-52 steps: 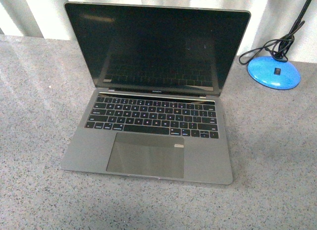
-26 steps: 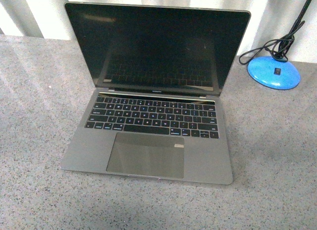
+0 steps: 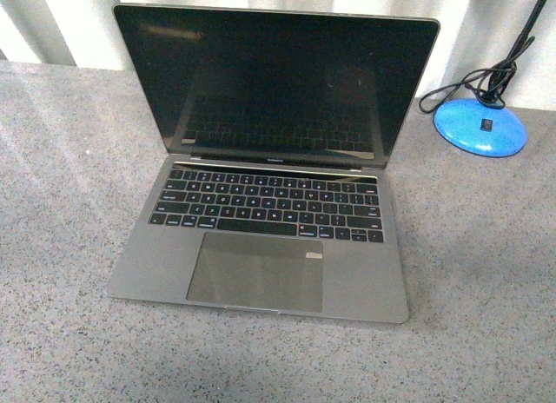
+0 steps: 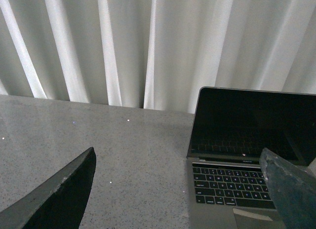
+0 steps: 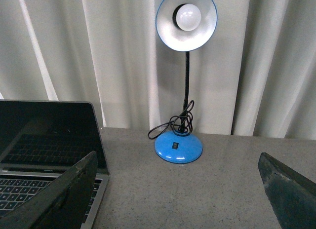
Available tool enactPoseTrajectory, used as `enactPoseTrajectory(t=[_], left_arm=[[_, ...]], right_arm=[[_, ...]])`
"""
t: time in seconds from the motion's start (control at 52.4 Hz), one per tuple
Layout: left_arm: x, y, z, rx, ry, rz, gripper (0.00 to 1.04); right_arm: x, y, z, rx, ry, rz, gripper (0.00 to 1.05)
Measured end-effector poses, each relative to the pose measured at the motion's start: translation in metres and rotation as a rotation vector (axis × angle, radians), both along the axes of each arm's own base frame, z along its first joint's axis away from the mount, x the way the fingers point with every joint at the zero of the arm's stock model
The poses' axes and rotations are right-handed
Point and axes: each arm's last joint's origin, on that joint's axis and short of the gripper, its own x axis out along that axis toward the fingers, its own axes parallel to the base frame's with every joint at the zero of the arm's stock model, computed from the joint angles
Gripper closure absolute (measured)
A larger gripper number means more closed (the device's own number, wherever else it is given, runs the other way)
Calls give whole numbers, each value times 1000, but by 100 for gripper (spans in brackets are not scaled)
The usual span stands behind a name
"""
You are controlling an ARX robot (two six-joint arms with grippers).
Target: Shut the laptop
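The laptop (image 3: 261, 212) stands open in the middle of the grey speckled table, its black screen upright and dark, its keyboard and trackpad facing me. Neither arm shows in the front view. In the left wrist view the laptop (image 4: 237, 155) lies off to one side, and my left gripper (image 4: 182, 189) is open and empty over bare table beside it. In the right wrist view a part of the laptop (image 5: 44, 140) shows at the edge, and my right gripper (image 5: 177, 189) is open and empty over the table between laptop and lamp.
A blue desk lamp (image 5: 178, 145) with a black gooseneck and coiled cable stands at the back right; its base also shows in the front view (image 3: 480, 125). White curtains (image 4: 123, 41) hang behind the table (image 3: 69, 203).
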Motion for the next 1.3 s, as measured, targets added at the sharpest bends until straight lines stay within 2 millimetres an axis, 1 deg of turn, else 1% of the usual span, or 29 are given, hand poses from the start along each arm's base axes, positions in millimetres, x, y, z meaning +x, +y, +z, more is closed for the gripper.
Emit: enactPoseTrajectory(t=[0.191,0.267,0.286,0.305,0.344,0.382,0.42,0.458,0.477,0.534,0.611,0.687,0.764,0.783,0.897,0.954,1.05,1.164,1.222,1.298], left_arm=[[0,0,0,0,0,0,7],[0,0,0,-4,7,11,7],[1,0,-2,-39,49,76,7],[2,-1,-2,-94,135,203,7],[4,-3,-5,-135,252,392,7],[4,-2,-12,-163,266,596,7],[3,-1,-12,-198,215,730,7],[2,1,-10,-241,153,814,7],[1,2,-9,-256,138,825,7],[2,2,-6,-301,112,805,7],[7,4,-4,-326,118,761,7],[20,6,6,-312,98,673,7],[30,8,12,-283,92,618,7],[35,9,13,-260,95,593,7],[67,11,22,-152,101,444,7],[81,11,27,-114,101,393,7],[97,9,36,-76,84,337,7],[122,4,53,-7,53,242,7],[135,0,59,24,43,191,7],[146,-5,63,58,46,126,7]], right_arm=[[0,0,0,-6,8,9,10],[3,0,-7,-83,349,227,10],[3,0,-9,-83,391,250,10],[4,-1,-13,-93,429,266,10],[6,-1,-15,-112,450,276,10],[6,-2,-14,-127,446,282,10],[6,-2,-12,-139,431,286,10],[7,-3,-12,-150,429,285,10],[7,-4,-12,-154,428,286,10],[12,-6,-9,-175,407,282,10],[23,-8,-1,-225,382,281,10],[39,-9,5,-335,364,300,10],[53,-10,9,-412,352,311,10],[57,-10,9,-423,351,314,10],[96,-11,18,-489,338,318,10],[110,-10,25,-508,313,324,10],[128,-7,32,-531,288,330,10],[151,-3,40,-570,261,345,10],[161,1,41,-593,256,355,10],[171,4,41,-605,257,363,10]])
